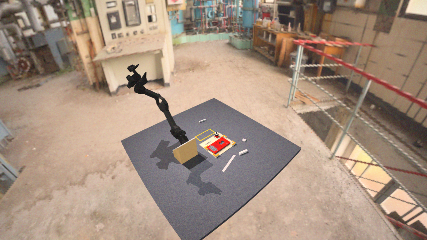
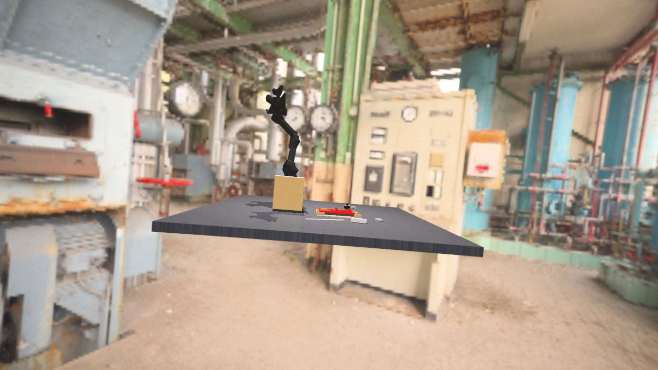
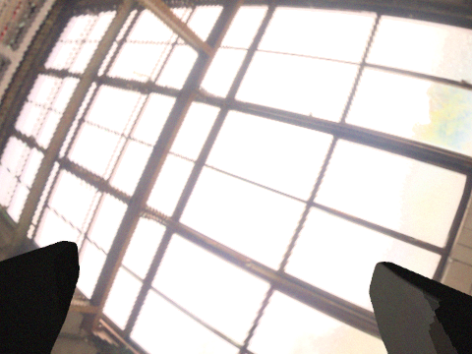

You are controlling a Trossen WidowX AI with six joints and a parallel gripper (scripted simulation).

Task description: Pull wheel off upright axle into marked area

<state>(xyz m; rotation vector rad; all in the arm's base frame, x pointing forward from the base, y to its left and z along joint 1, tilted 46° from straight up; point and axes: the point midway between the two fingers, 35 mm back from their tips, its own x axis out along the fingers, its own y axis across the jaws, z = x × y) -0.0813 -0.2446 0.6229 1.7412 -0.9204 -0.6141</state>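
Note:
The wheel [image 1: 216, 135] [image 2: 346, 206] looks like a small dark disc with a white part. It sits around the upright axle, whose black tip [image 1: 216, 132] shows above it, at the back edge of a cream board. The marked area is a yellow outline [image 1: 202, 132] on the table beside the board, with nothing inside it. My gripper [image 1: 142, 68] [image 2: 282, 90] [image 3: 228, 272] is open and empty, raised high above and away from the table, pointing upward. The wrist view shows both fingers wide apart against bright windows, and neither wheel nor table.
The cream board [image 1: 203, 145] carries a red part [image 1: 219, 145] [image 2: 335, 211] and yellow corner pieces. A tan block [image 1: 187, 151] [image 2: 288, 193] stands beside the arm's base. White pieces [image 1: 228, 163] [image 1: 243, 152] [image 1: 244, 140] lie in front and to the right; another [image 1: 202, 120] lies behind the outline.

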